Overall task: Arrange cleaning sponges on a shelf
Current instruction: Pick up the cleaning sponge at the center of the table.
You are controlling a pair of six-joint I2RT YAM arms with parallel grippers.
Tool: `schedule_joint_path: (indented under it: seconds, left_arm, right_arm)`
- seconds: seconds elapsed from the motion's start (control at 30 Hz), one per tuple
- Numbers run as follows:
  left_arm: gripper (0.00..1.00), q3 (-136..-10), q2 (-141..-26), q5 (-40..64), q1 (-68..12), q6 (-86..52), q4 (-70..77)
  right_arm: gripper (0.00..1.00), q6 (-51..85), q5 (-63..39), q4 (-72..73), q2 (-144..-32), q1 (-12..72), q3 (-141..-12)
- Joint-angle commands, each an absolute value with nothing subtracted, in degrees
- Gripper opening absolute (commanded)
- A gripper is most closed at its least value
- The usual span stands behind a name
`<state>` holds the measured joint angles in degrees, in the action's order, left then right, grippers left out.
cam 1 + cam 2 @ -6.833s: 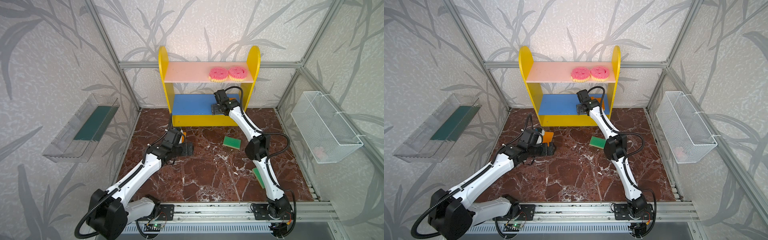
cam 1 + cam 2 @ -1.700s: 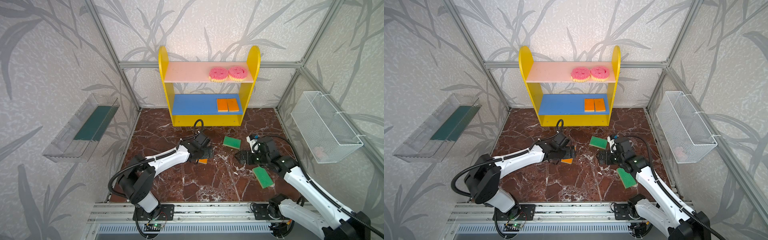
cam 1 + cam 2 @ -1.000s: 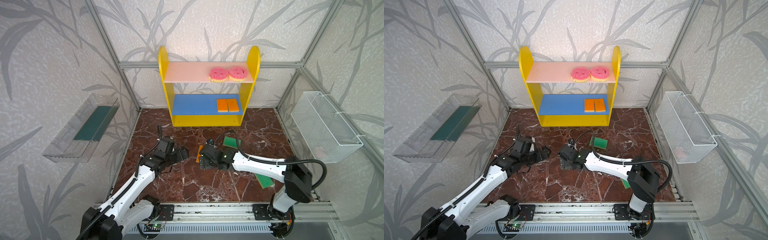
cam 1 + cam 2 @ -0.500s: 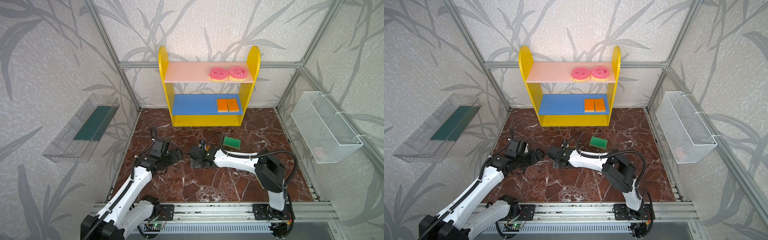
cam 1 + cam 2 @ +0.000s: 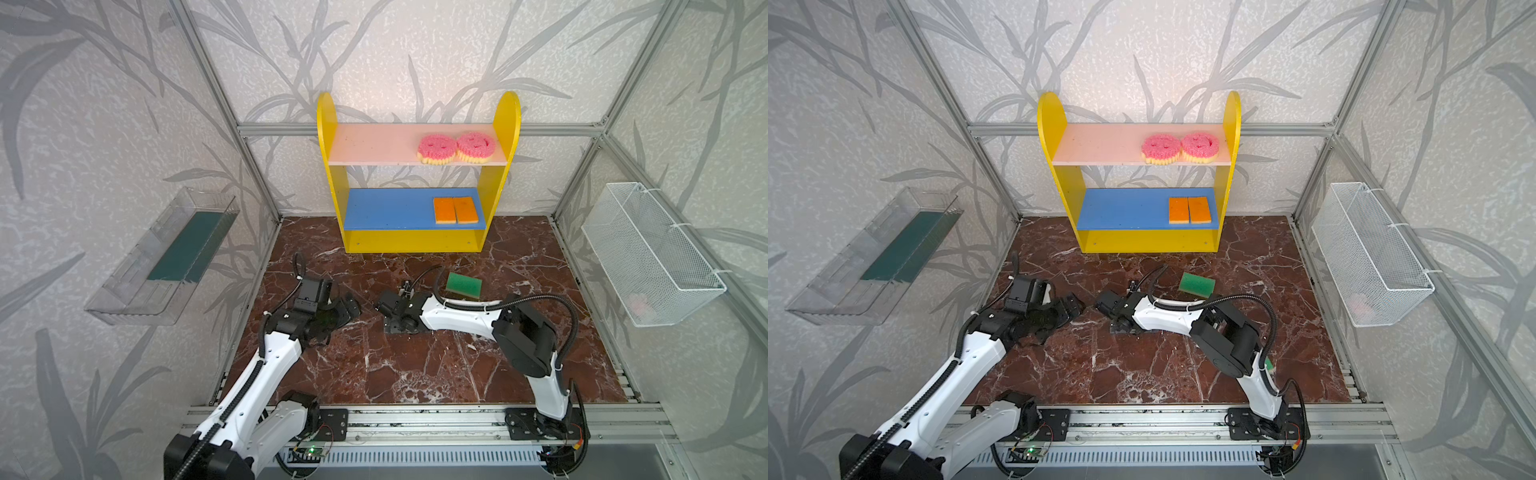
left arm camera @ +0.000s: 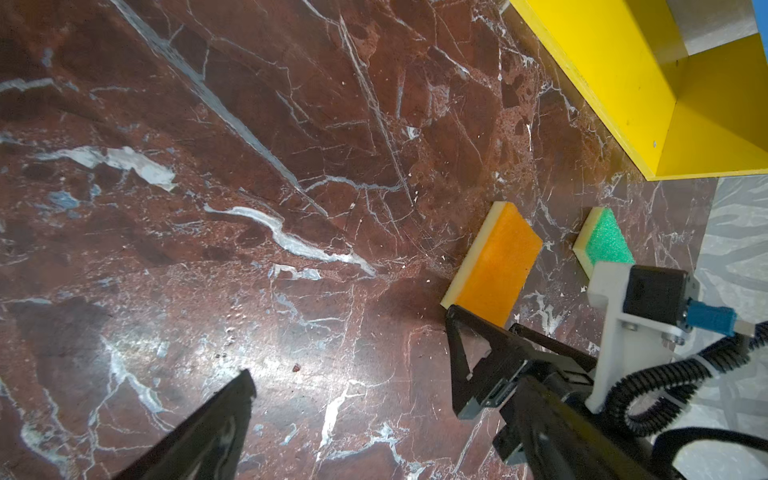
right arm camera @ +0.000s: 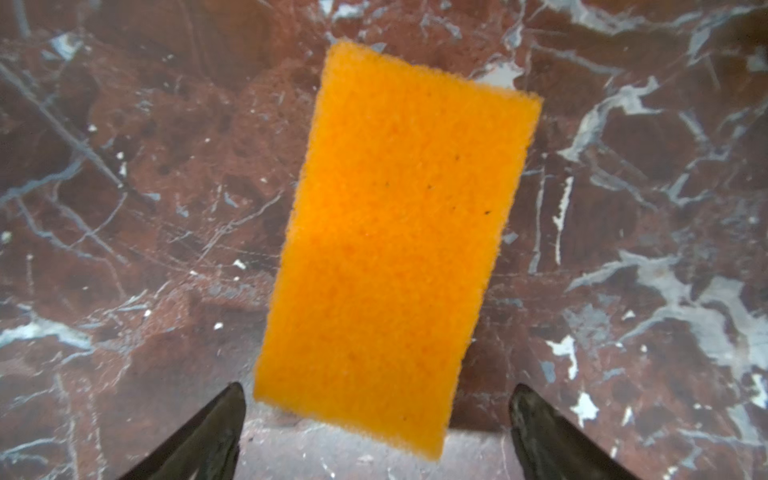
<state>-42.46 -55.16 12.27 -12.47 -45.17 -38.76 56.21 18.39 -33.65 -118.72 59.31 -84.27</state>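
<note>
Gleaming red marble floor (image 5: 415, 374), leafy walls (image 5: 104, 124)

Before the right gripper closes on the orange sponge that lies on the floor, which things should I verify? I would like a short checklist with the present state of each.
1. The right gripper is open: ok, the jaws stand wide.
2. The orange sponge is between the jaws: ok, but only its near end, slightly skewed.
3. The sponge lies flat on the floor, orange side up: ok.
4. The fingertips are low enough to grip: ok.
5. The left gripper is out of the way: ok, open and apart from the sponge.
6. The blue board has free room beside the two orange sponges: ok.
</note>
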Motion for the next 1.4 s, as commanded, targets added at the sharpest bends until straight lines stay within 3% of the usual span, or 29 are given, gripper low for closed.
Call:
schedule_joint_path:
  seconds: [0.0,0.67,1.37]
  left_arm:
    - [0.99,-41.82,-54.51,12.61,-11.87,-45.70,-39.03]
    - [0.99,-40.70,-53.10,12.55,-10.72,-45.14,-38.26]
    - [0.99,-38.94,-53.45,15.57,-8.76,-45.22,-35.20]
  right_arm:
    - [0.97,57.22,18.66,-34.69,-120.63,59.12,-85.37]
    - [0.99,57.18,17.14,-34.66,-125.69,56.80,-90.82]
    - [0.83,54.32,20.36,-36.91,-121.57,56.79,-81.30]
